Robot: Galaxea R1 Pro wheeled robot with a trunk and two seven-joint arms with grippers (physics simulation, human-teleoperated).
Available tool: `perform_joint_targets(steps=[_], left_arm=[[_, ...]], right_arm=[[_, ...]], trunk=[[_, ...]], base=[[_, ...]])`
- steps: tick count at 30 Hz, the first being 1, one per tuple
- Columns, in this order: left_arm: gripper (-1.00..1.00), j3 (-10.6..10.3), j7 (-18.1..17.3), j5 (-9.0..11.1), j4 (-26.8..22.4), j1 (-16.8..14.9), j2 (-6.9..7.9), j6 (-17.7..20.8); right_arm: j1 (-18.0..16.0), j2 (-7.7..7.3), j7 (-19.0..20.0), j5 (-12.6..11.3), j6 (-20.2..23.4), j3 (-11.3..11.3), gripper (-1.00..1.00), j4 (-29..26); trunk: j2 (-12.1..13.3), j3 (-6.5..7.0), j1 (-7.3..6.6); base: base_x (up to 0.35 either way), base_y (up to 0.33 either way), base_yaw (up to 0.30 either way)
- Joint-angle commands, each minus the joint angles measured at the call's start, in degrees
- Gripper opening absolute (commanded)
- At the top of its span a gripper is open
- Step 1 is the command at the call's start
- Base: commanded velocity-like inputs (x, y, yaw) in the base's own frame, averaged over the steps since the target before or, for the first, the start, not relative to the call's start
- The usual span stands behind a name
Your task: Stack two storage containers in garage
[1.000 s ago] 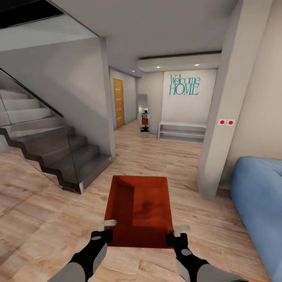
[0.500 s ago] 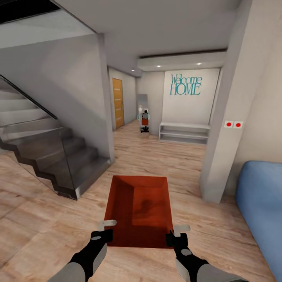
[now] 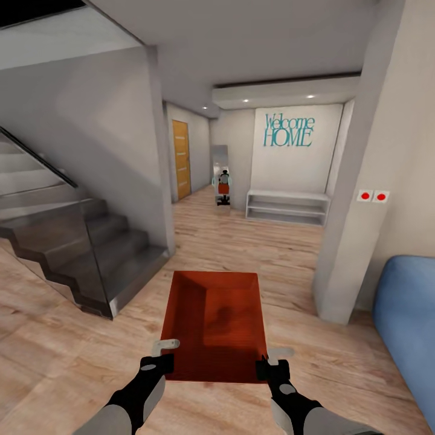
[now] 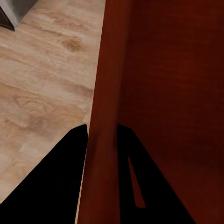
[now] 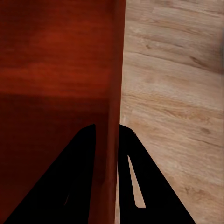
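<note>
While each wall is pinched by the left gripper point(image 3: 158, 360) and right gripper point(image 3: 266, 365), the orange-red open-top container point(image 3: 214, 323) sits lower centre; teal "Welcome HOME" lettering point(image 3: 289, 130) upper right.

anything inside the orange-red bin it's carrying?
The orange-red open-top storage bin looks empty: only its bare bottom and shadow inside. The near inner wall is hidden from the head view. Left gripper and right gripper clamp its side walls.

The bin point(image 3: 214, 326) is sitting near, between the left end effector point(image 3: 158, 356) and the right end effector point(image 3: 269, 361), above the floor point(image 3: 254, 241). Stairs point(image 3: 78, 241) are rising at left, a sofa point(image 3: 408, 320) is lying at right, and a shelf point(image 3: 287, 206) is standing far ahead.
</note>
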Motion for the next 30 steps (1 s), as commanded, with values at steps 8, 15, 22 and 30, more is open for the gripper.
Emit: perform_joint_targets(steps=[8, 15, 22, 30], left_arm=[[-1.00, 0.63, 0.28, 0.38, 0.05, 0.01, -0.02, 0.37], [-1.00, 0.63, 0.23, 0.38, 0.02, 0.01, -0.03, 0.37], [-1.00, 0.63, 0.27, 0.38, 0.04, 0.01, -0.02, 0.37], [-1.00, 0.63, 0.26, 0.38, -0.03, 0.01, -0.02, 0.37]], right_arm=[[-0.09, 0.01, -0.51, -0.56, -0.34, -1.23, -1.00, -0.13], [-0.09, 0.02, -0.51, -0.56, -0.40, -1.20, -1.00, -0.13], [-0.09, 0.00, -0.51, -0.56, -0.41, -1.18, -1.00, -0.13], [-0.09, -0.01, -0.52, -0.56, -0.41, -1.19, -1.00, -0.13]], trunk=[[-0.04, -0.06, 0.03], [-0.04, -0.06, 0.03], [-0.04, -0.06, 0.03], [-0.04, -0.06, 0.03]], base=[[0.322, 0.000, 0.000], [0.322, 0.000, 0.000], [0.322, 0.000, 0.000], [0.322, 0.000, 0.000]])
